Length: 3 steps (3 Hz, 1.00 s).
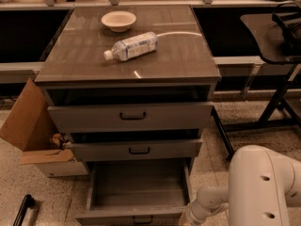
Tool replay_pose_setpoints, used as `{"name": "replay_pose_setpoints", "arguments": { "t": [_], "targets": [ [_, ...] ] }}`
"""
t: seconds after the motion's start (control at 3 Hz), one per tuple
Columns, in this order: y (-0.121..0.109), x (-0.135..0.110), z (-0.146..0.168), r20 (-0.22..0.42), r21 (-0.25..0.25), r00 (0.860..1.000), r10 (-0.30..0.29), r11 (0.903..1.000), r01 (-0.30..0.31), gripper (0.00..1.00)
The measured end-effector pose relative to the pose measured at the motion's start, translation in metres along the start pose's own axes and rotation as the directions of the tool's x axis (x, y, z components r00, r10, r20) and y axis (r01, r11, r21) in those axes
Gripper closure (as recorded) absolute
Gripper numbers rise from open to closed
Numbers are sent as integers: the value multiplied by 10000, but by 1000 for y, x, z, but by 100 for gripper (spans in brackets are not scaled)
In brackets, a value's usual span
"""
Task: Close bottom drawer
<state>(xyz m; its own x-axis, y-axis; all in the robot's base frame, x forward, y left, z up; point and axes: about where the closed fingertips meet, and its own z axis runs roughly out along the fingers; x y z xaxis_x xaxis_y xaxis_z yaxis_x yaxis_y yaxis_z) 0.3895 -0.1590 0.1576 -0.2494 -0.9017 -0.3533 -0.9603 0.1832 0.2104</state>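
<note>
Grey, the bottom drawer (136, 192) is pulled far out near the floor (61, 194); the arm (188, 219) is seen by its front right corner, and whether the claw, out of view, is apart or together cannot be told. The drawer front should be pushed squarely inward.

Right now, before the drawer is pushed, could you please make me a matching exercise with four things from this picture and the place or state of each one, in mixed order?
Things:
1. bottom drawer
2. bottle
3. bowl
4. robot arm

Places or states:
A. lying on its side on the cabinet top
B. pulled far out, low near the floor
C. standing upright toward the back of the cabinet top
D. at the lower edge of the picture, beside a front corner of the open drawer

Pairs: 1-B, 2-A, 3-C, 4-D
</note>
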Motion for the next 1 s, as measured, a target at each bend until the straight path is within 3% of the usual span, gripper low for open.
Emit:
{"name": "replay_pose_setpoints", "arguments": {
  "t": [0.33,1.0],
  "targets": [
    [-13,-5,6,373,841,9993,57,9964,-89,100],
    [-46,-18,4,1342,1957,9909,-44,9804,-222,100]
  ]
}}
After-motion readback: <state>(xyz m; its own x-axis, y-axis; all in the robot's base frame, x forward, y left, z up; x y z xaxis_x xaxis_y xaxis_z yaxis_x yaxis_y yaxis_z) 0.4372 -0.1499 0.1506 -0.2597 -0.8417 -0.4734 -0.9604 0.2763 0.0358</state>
